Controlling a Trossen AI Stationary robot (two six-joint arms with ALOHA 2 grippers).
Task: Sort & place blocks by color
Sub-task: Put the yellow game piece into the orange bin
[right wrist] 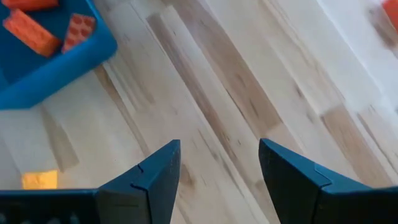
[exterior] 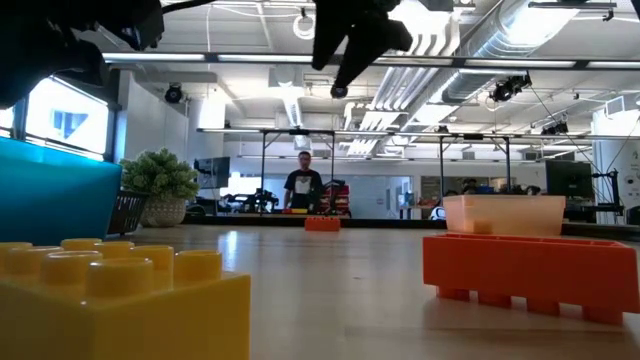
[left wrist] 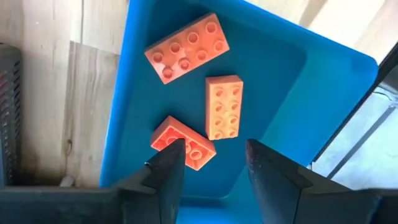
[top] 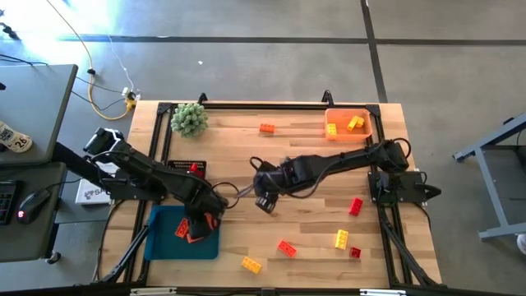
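Three orange-red blocks lie flat in the blue tray at the table's near left. My left gripper hovers open above them; one block shows right by a fingertip in the picture, and whether they touch I cannot tell. My right gripper is open over bare wood at mid-table, right of the tray. Loose on the table are red blocks, an orange-red one, yellow ones and an orange one. Yellow blocks sit in the orange bin.
A green spiky plant ball stands at the far left corner, with a black basket nearer, beside the left arm. Bare wood, but for an orange block, lies between the grippers and the far edge. A person stands in the room beyond the table.
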